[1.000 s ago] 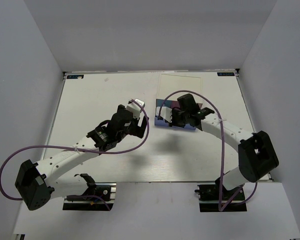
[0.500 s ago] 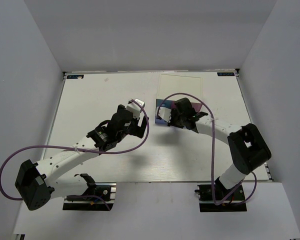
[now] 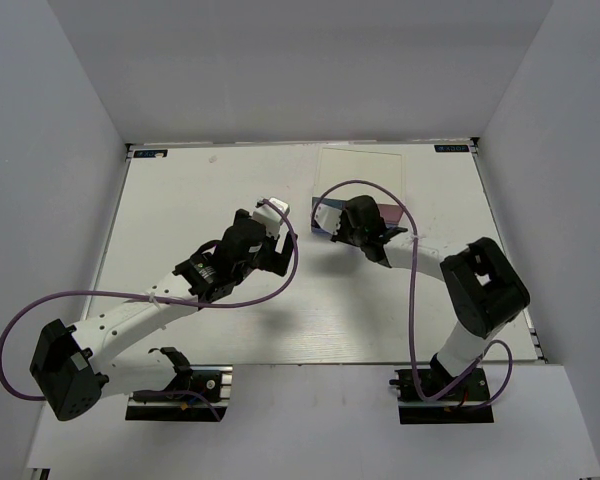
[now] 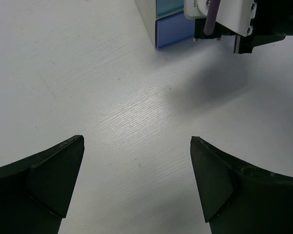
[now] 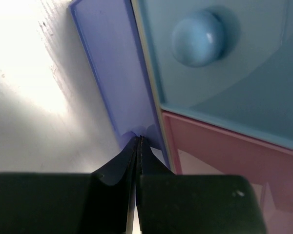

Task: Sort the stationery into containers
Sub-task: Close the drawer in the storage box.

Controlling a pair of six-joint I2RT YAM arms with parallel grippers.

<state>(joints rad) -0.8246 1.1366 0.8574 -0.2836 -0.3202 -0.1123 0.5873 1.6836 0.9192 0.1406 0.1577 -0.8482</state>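
Right gripper [image 5: 138, 142]: black fingers pressed together, nothing seen between them. The tips touch the flat lavender plastic drawer front [image 5: 107, 83] at its edge, by the seam with the pink drawer front [image 5: 224, 156]. The pale blue drawer front [image 5: 244, 78], with a round blue knob [image 5: 198, 31], sits alongside.

Left gripper [image 4: 136, 141]: fingers wide apart, holding nothing. It hovers over the white wood-grain tabletop [image 4: 112, 97], well apart from the corner of the white box-shaped organiser [image 4: 145, 12]. Bare tabletop lies between them.
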